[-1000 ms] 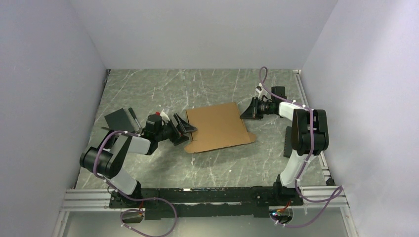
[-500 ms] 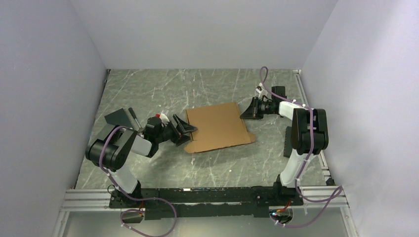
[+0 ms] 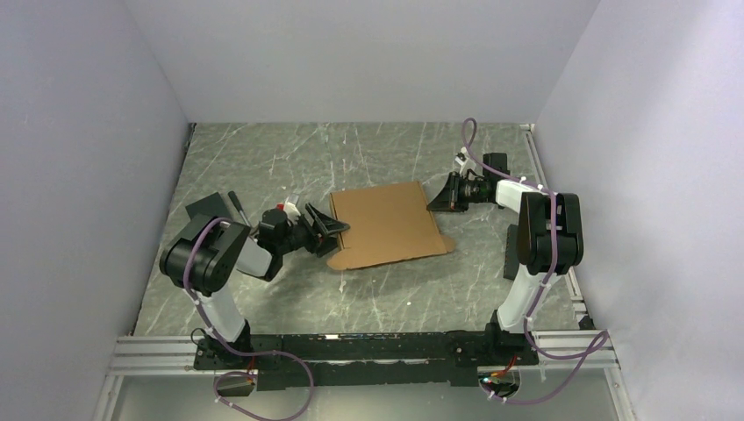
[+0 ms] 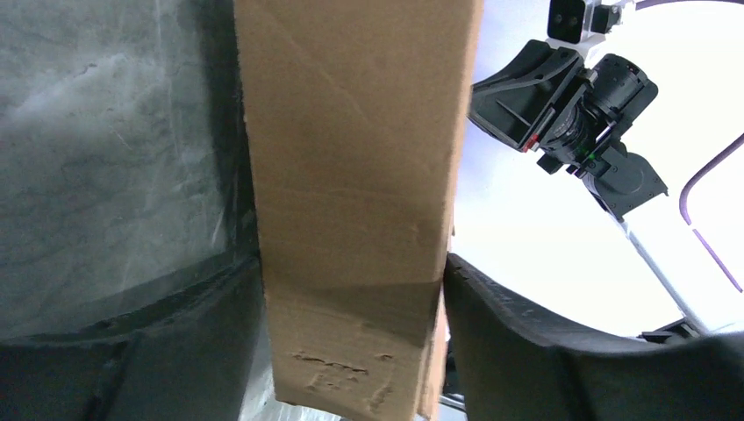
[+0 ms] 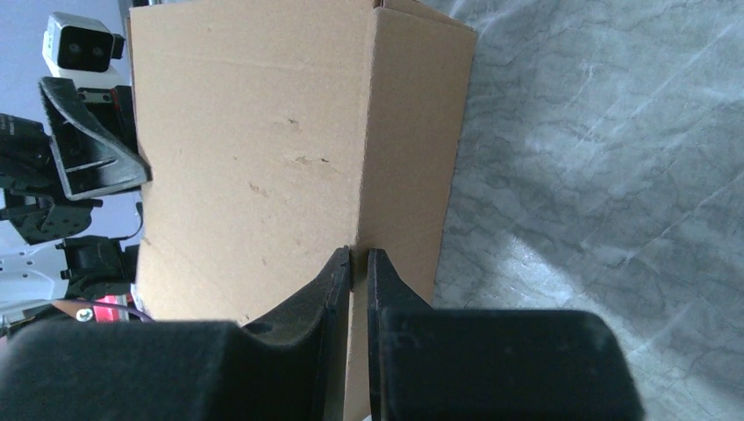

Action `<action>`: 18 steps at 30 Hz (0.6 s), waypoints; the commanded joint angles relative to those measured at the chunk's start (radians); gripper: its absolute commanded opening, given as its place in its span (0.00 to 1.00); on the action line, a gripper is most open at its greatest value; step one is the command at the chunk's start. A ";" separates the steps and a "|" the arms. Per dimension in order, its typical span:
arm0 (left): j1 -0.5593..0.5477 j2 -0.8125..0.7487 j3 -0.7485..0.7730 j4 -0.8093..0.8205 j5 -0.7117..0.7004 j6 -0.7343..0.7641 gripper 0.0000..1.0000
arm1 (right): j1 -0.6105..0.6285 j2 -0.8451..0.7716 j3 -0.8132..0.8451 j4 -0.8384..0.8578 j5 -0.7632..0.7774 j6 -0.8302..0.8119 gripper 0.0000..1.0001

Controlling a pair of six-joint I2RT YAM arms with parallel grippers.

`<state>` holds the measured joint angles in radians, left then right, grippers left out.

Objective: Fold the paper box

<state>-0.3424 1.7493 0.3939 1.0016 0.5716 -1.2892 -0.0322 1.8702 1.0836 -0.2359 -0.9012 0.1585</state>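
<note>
Two grippers met the paper box [image 3: 386, 225] from opposite ends, on the grey marbled table [image 3: 263, 158]. The box lay near the middle of the table, between the arms, as a brown cardboard piece with a curved tab at its near right corner. From the right wrist it showed two faces meeting at a sharp crease.

At the box's left edge, the left gripper [image 3: 326, 226] had its jaws spread wide. In the left wrist view the cardboard filled the whole gap, with its sides against both fingers [image 4: 158, 351].

At the far right corner, the right gripper [image 3: 436, 196] had its jaws almost together. Only a thin slit was left between the fingers [image 5: 307, 324], and the edge of the cardboard at the crease was pinched in it.

Left of the left arm, well apart from the box, a black pad [image 3: 209, 208] lay flat, with a thin dark pen [image 3: 237, 203] just beside it.
</note>
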 commanded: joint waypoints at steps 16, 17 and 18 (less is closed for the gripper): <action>-0.015 -0.154 0.024 -0.200 -0.032 -0.032 0.36 | -0.005 -0.252 0.037 -0.115 0.140 -0.282 0.57; -0.015 -0.170 0.028 -0.228 -0.032 -0.035 0.37 | -0.004 -0.282 0.040 -0.129 0.122 -0.334 0.61; -0.015 -0.190 0.033 -0.260 -0.031 -0.037 0.37 | -0.001 -0.316 0.042 -0.146 0.103 -0.381 0.63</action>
<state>-0.3550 1.6413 0.3950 0.8513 0.5472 -1.3144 -0.0334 1.7069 1.0866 -0.3321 -0.7826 -0.0269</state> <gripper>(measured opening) 0.629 0.581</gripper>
